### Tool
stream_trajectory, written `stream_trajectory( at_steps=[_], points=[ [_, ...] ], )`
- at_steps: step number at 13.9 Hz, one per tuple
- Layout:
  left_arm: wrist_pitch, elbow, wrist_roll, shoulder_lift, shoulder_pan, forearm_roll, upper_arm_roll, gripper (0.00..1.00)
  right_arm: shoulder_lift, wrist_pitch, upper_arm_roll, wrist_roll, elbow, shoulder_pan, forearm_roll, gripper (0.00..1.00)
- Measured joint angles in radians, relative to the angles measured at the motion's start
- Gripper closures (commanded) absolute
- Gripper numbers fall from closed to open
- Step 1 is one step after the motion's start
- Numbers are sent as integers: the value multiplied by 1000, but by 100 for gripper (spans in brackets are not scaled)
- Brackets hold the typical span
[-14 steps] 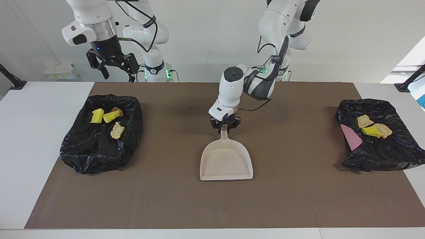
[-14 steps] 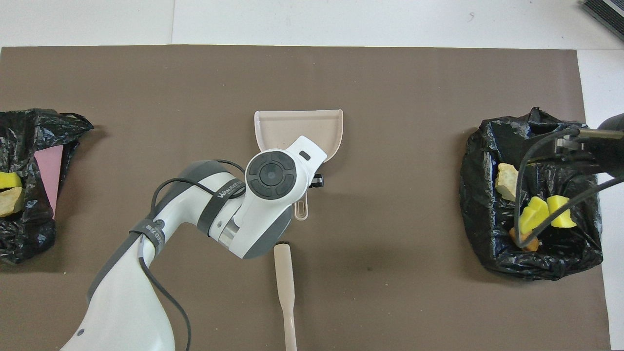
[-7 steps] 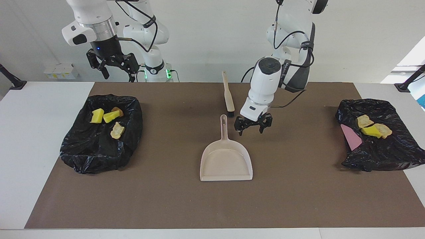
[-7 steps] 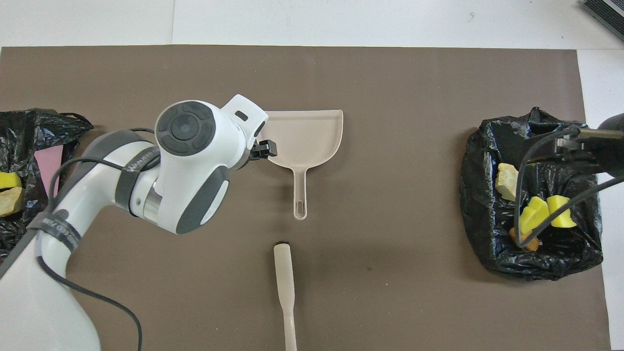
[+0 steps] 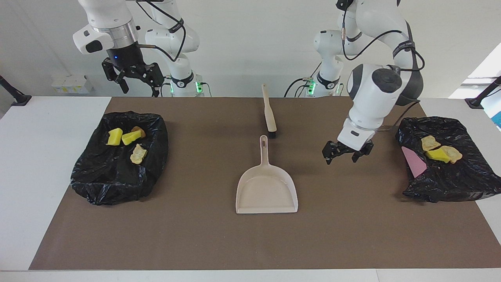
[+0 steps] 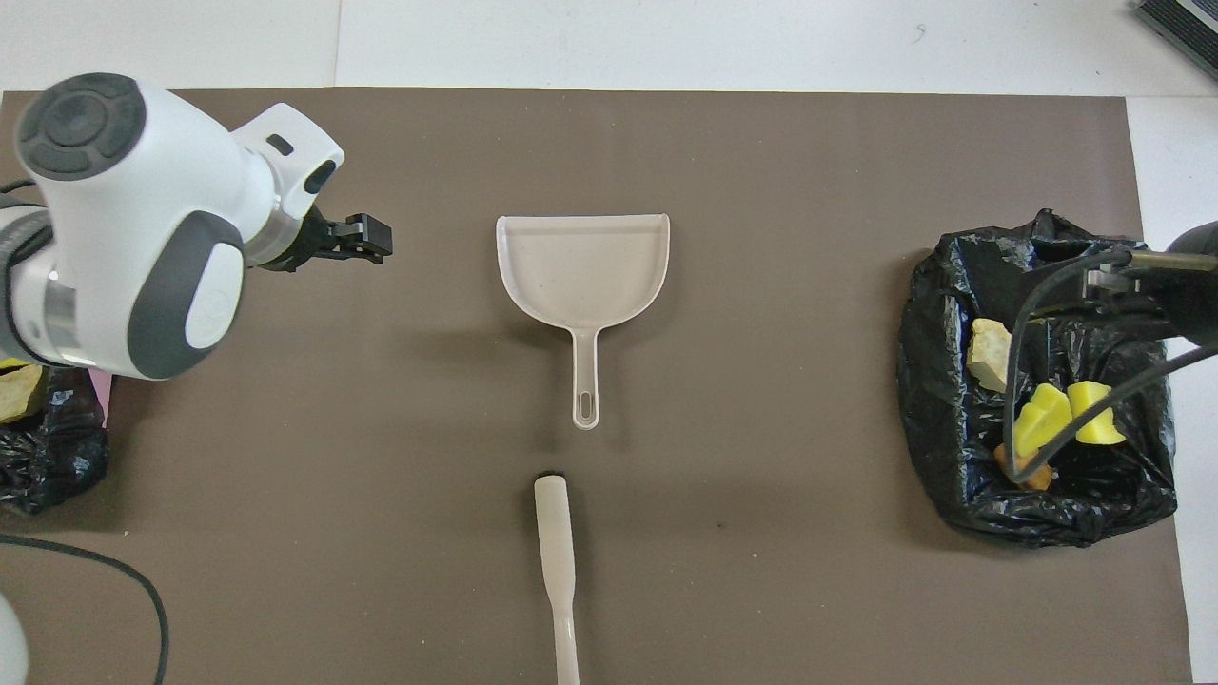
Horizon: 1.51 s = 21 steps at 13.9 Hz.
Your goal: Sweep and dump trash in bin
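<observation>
The beige dustpan (image 5: 266, 188) lies empty on the brown mat, also seen from overhead (image 6: 582, 271). The trash lies in two black-bag bins. The bin (image 5: 113, 180) at the right arm's end holds two yellow bits (image 5: 131, 137), a brown lump (image 5: 137, 130) and a beige chunk (image 5: 137, 153). The bin (image 5: 450, 184) at the left arm's end holds beige chunks (image 5: 429, 143) and a yellow bit (image 5: 437, 154). My left gripper (image 5: 344, 154) is open and empty, over the mat between the dustpan and that bin. My right gripper (image 5: 133, 80) is open and waits high above the other bin.
A beige brush (image 5: 269, 113) lies on the mat, nearer to the robots than the dustpan's handle; it also shows in the overhead view (image 6: 557, 561). A pink panel (image 5: 415, 162) shows on the outside of the bin at the left arm's end. White table (image 5: 47, 156) borders the mat.
My left gripper has let go of the dustpan's handle, risen and swung toward the left arm's end of the table. The dustpan stays put. The right arm has not moved.
</observation>
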Motion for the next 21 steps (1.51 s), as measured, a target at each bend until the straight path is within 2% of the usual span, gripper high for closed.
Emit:
stream_trajectory(
  at_steps=[5, 8, 21],
  points=[
    [-84, 6, 196, -79, 128, -22, 4, 0, 0, 0, 0, 0, 0, 0, 0, 0],
    [-108, 6, 224, -109, 172, -23, 7, 0, 0, 0, 0, 0, 0, 0, 0, 0],
    [-174, 15, 225, -117, 185, -23, 3, 0, 0, 0, 0, 0, 0, 0, 0, 0]
  ],
)
